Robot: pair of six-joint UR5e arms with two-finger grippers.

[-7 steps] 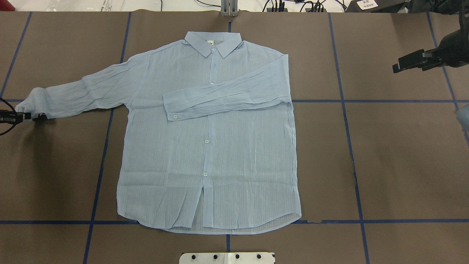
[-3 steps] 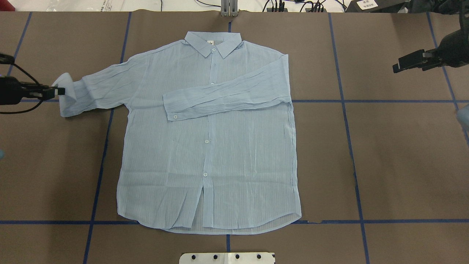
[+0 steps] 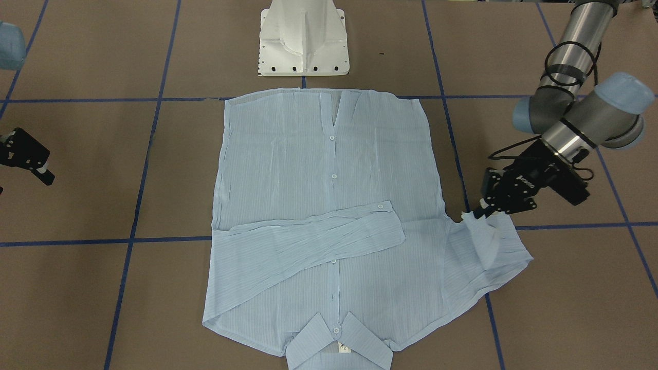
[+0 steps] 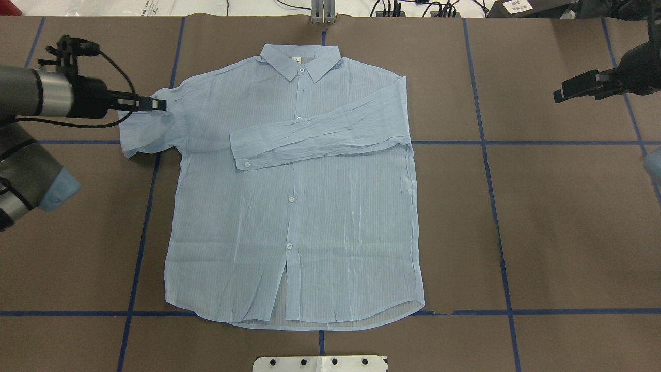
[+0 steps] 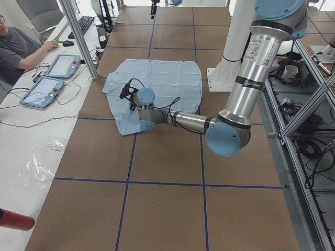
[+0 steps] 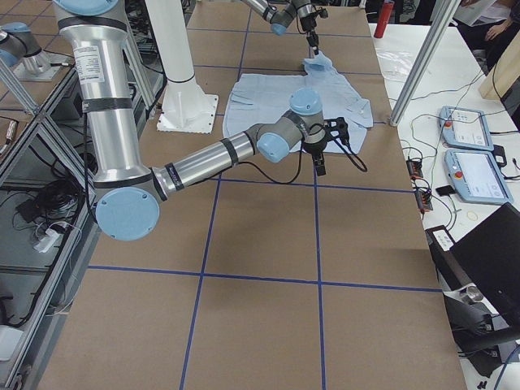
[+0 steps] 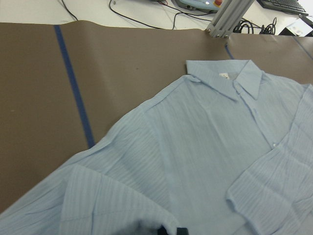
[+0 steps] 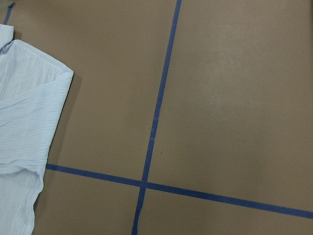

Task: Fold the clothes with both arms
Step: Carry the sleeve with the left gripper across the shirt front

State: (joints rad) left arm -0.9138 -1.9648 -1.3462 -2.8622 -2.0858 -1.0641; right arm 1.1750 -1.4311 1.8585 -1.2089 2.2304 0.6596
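Shirt (image 4: 299, 206) lies flat on the brown surface (image 4: 568, 217), front up and buttoned. Collar (image 4: 299, 59) is at the far side from the robot, hem (image 4: 330, 320) close to the white pedestal base (image 3: 303, 41).

You have the left end effector (image 4: 155, 103) clamped on the end of the left sleeve (image 4: 142, 134). That end is raised off the surface just beside the left shoulder. The sleeve is doubled back on itself, its fold lying outboard of the shirt body. The left wrist view looks over the lifted fabric toward the collar and neck label.

Right sleeve (image 4: 330, 132) is laid across the chest, cuff button past the placket.

Your right end effector (image 4: 563, 93) hangs over bare surface, well apart from the shirt and holding nothing. Its fingers are apart. Its wrist view shows only the shirt's right shoulder edge and the blue tape lines (image 8: 156, 112).
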